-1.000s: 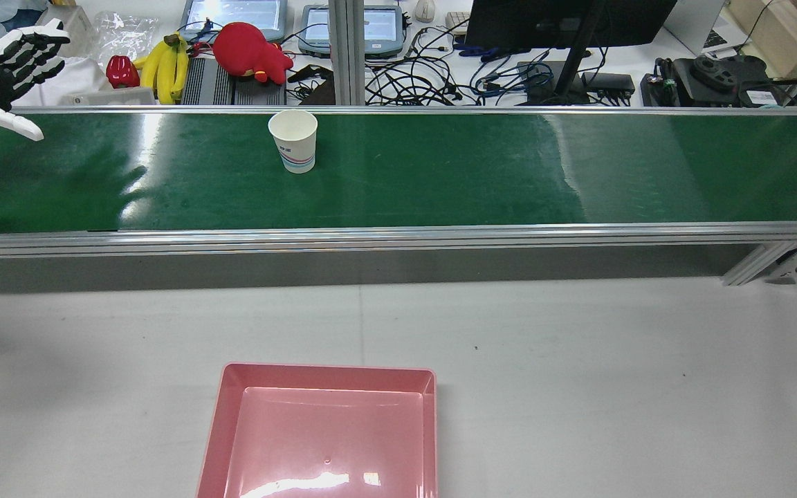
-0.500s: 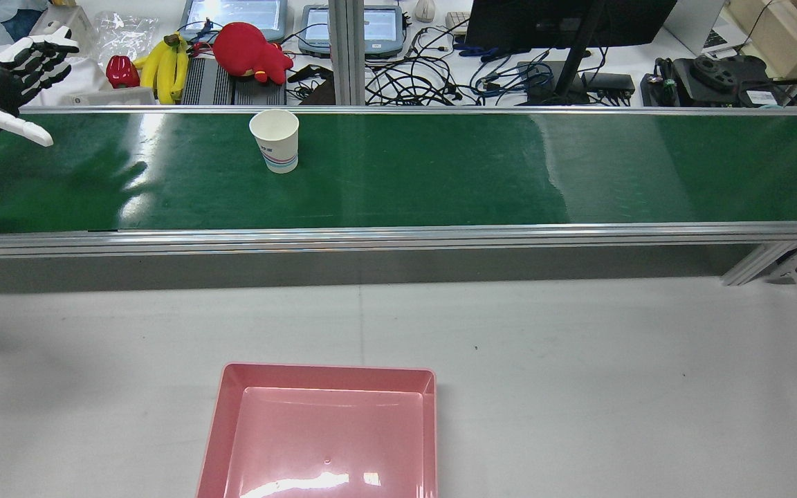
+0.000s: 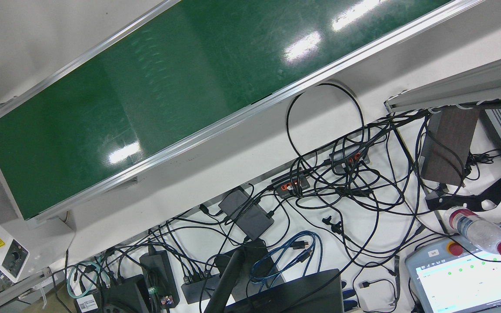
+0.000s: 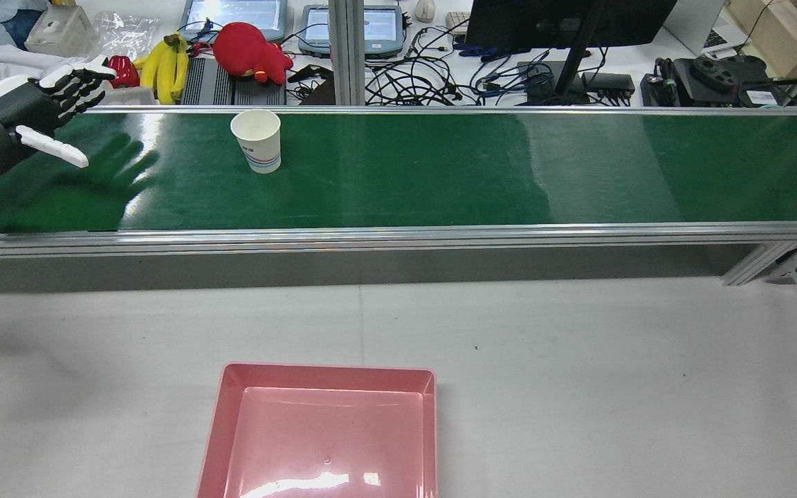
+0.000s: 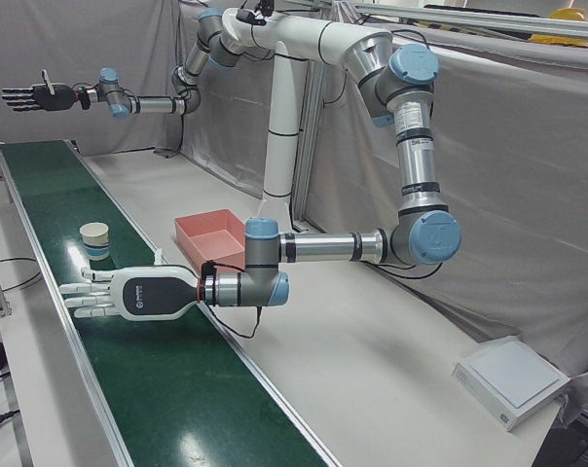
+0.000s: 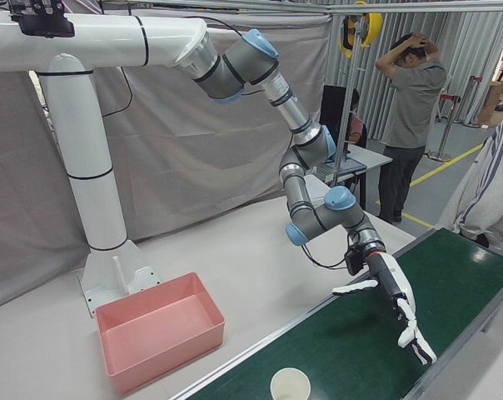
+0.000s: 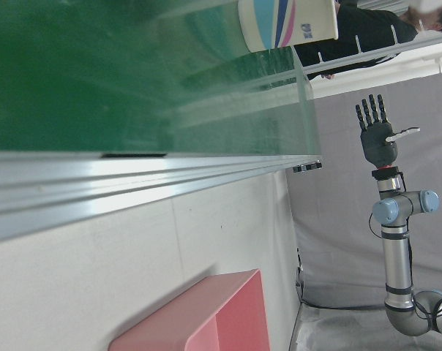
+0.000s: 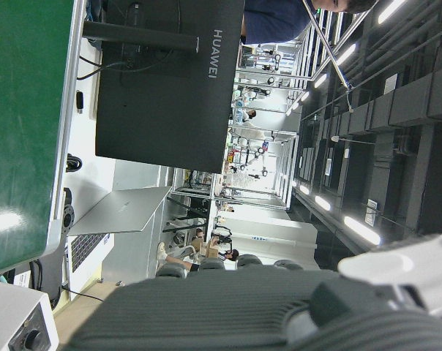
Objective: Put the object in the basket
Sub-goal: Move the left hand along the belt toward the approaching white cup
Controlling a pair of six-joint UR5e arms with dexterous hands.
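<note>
The left hand [image 4: 32, 128] is hovering over the green conveyor belt [image 4: 440, 173] with fingers spread, holding nothing; the paper cup [image 4: 256, 140] is standing upright on the belt near its fingertips. The right hand [image 5: 39, 96] is raised, fingers apart. The pink basket [image 4: 322, 432] is sitting on the table

Looking like a robotics lab or industrial test hall. Running across the station: a long green conveyor belt [image 4: 440, 169] framed in aluminium rails. Standing on a white pedestal: large white-and-grey jointed robot arms with blue caps [image 5: 411, 146]. Hanging behind: grey curtain partitions [image 6: 176, 158]. Crowding the white bench beyond the belt: tangled black cables [image 3: 346, 182], a black Huawei monitor [image 8: 170, 80] and grey teach pendants with screens [image 4: 353, 28]. Standing around near yellow floor lines: onlookers in casual clothes [image 6: 414, 125].
</note>
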